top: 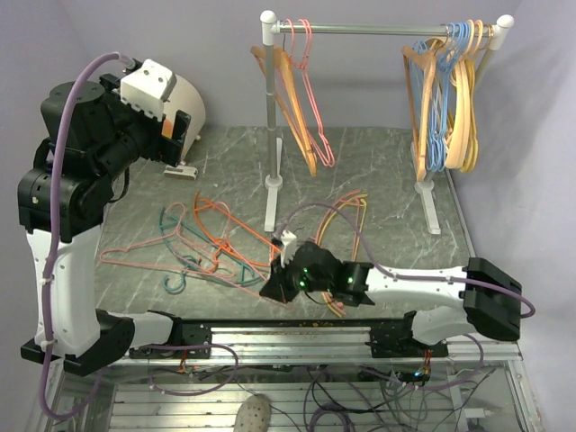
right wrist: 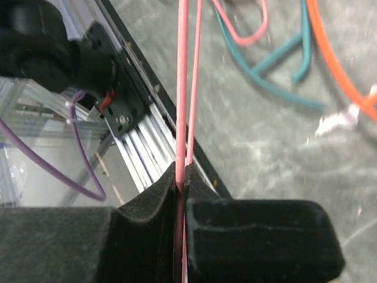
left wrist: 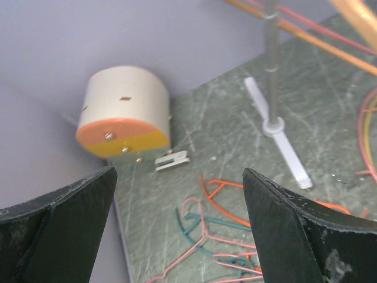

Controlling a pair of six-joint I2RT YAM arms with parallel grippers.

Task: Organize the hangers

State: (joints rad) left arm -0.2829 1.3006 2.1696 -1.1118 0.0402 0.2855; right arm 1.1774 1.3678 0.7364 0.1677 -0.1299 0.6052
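Right tool (right wrist: 181, 177): black padded fingers pressed together, pinching a thin, smooth pink hanger (right wrist: 183, 88) whose strands run from the tips toward 12 o'clock in the wrist view.
Left tool (left wrist: 178, 172): spread wide, gripping nothing, raised at 10 o'clock in the top view.
Loose hangers (top: 202, 241): slim pink, orange and teal shapes tangled flat on the surface, at 9 o'clock from the right tool.
Hung hangers (top: 301, 99): orange and pink, at the rail's left end.
Rail (top: 378, 30): metal rod on white posts.
Surface (top: 387, 171): grey, marbled, scuffed.
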